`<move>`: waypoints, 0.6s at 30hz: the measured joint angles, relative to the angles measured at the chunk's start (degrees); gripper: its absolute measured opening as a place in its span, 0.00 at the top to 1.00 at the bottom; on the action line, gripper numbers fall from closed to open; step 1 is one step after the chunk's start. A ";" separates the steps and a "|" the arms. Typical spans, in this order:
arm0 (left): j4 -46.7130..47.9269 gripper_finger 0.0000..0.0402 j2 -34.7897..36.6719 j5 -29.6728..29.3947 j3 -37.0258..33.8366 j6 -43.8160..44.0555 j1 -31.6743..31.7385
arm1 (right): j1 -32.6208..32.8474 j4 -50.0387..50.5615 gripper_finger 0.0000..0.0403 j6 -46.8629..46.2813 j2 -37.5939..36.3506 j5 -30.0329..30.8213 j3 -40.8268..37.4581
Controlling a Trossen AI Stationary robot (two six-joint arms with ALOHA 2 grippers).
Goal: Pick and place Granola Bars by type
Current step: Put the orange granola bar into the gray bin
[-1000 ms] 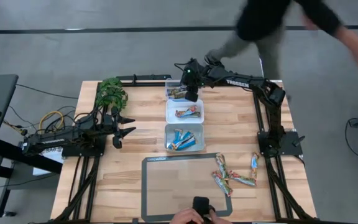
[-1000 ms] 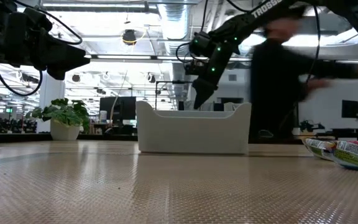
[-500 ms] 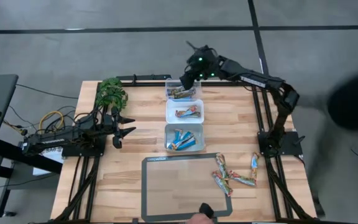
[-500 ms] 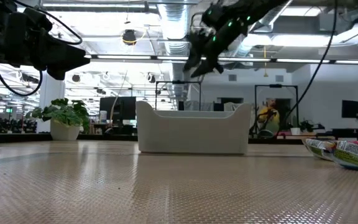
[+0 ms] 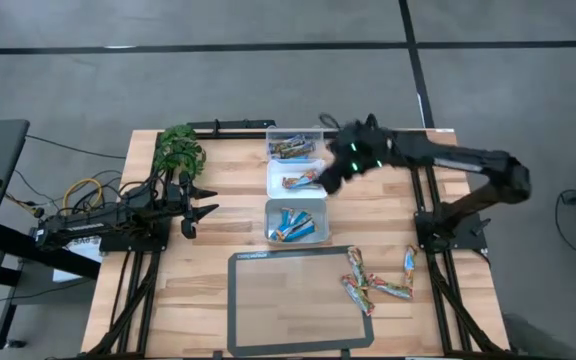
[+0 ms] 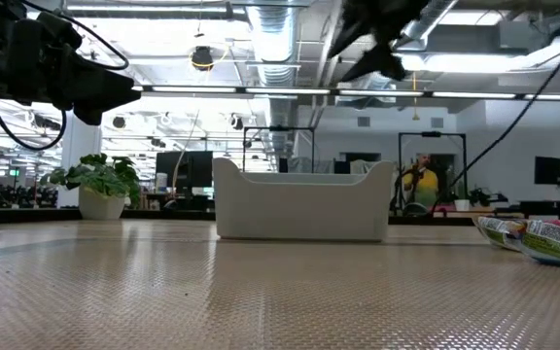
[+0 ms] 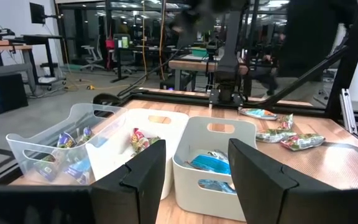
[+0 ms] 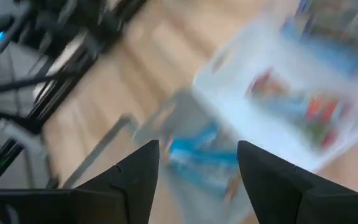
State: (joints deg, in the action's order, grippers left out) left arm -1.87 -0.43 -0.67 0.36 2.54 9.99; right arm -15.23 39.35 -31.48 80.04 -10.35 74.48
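Right pincer (image 5: 325, 181) above tubs, open, empty

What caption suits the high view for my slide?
Open right gripper above three plastic tubs; multicoloured wrapped granola bars wait nearby.

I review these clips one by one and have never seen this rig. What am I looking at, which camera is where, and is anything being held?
Two dark robot arms work at a wooden table. One picture looks straight down, one looks level across the tabletop, and one camera rides on each wrist. Three tubs in a row hold wrapped granola bars sorted by type; more bars lie loose beside a grey mat. The right gripper is above the middle tub, fingers open and empty. The left gripper waits at the left side, open too.
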 joint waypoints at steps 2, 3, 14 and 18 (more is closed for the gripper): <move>-0.02 0.58 -0.02 0.00 0.00 -0.23 0.01 | 4.21 0.04 0.48 -4.87 -3.48 0.30 -4.70; -0.01 0.58 0.00 0.00 0.00 -0.18 0.00 | 6.42 -0.04 0.48 -7.83 -5.00 0.84 -6.96; -0.02 0.58 -0.02 0.02 0.01 0.12 0.01 | 28.42 -0.36 0.48 -39.81 -11.42 7.48 -25.36; 0.00 0.58 -0.02 0.02 0.02 0.12 0.01 | 32.28 -0.11 0.48 -45.24 -10.19 7.48 -28.27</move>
State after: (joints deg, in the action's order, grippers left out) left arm -1.87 -0.44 -0.64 0.38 2.66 9.99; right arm 17.05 39.24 -76.73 69.84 -2.87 46.21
